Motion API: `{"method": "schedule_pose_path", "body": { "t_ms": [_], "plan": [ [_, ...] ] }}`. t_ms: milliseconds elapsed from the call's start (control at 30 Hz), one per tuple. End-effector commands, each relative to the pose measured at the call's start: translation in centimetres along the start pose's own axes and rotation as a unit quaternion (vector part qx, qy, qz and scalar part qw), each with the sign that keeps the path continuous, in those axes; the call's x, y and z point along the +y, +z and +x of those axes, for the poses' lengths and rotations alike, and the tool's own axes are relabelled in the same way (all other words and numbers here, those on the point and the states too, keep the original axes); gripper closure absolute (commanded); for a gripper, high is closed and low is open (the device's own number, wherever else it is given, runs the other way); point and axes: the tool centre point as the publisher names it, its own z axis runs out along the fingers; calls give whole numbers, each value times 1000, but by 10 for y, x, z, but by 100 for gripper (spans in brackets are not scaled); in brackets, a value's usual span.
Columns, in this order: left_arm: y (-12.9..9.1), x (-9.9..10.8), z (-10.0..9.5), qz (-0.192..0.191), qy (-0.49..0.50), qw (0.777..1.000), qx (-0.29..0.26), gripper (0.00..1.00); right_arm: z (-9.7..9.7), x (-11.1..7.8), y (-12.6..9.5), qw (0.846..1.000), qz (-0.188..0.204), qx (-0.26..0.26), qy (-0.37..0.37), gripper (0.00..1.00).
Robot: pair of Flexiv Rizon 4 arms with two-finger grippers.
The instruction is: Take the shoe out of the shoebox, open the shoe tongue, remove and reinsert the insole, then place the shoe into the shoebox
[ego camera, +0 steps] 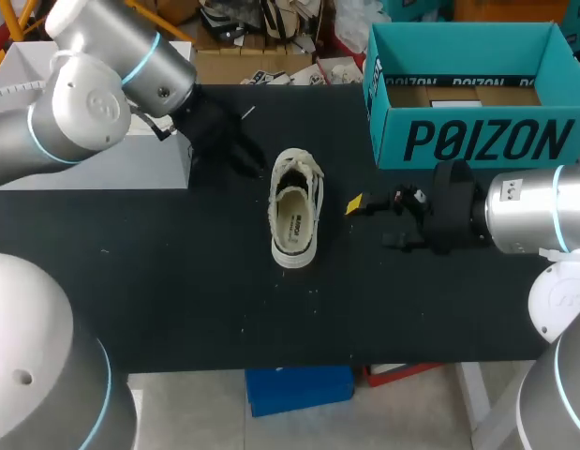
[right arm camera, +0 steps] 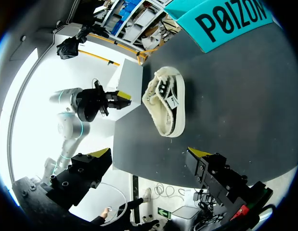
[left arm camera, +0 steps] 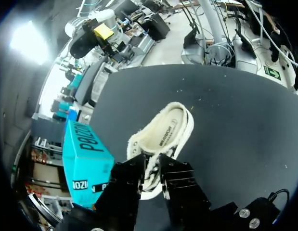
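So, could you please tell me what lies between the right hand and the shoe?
Nothing but bare table: the head view shows an empty black strip between the shoe and the right hand.

Shoe [ego camera: 295, 208]: rough cream canvas, frayed rim; shoebox [ego camera: 477, 141]: matt teal cardboard; table [ego camera: 177, 281]: smooth matt black.
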Motion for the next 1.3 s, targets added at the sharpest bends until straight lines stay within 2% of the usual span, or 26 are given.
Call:
{"method": "schedule_pose_path", "body": {
  "t_ms": [33,467,567,633,800,867,1133,1300],
  "plan": [
    [-30,-11,12,-6,-12,999,37,0,0,0,0,1000,1,-1,0,0],
    [-30,-11,12,-6,-12,999,37,0,0,0,0,1000,1,-1,0,0],
    [-25,-5,17,-14,-125,992,7,0,0,0,0,1000,1,-1,0,0],
    [-25,-4,19,-6,-198,980,-10,0,0,0,0,1000,1,-1,0,0],
    [-31,-3,26,-16,-347,937,-31,0,0,0,0,1000,1,-1,0,0],
    [-35,-3,31,-15,-403,914,-35,0,0,0,0,1000,1,-1,0,0],
    [-55,-9,54,-17,-512,857,-55,0,0,0,0,1000,1,-1,0,0],
    [-64,-12,69,-20,-544,835,-80,0,0,0,0,1000,1,-1,0,0]
  ]
}}
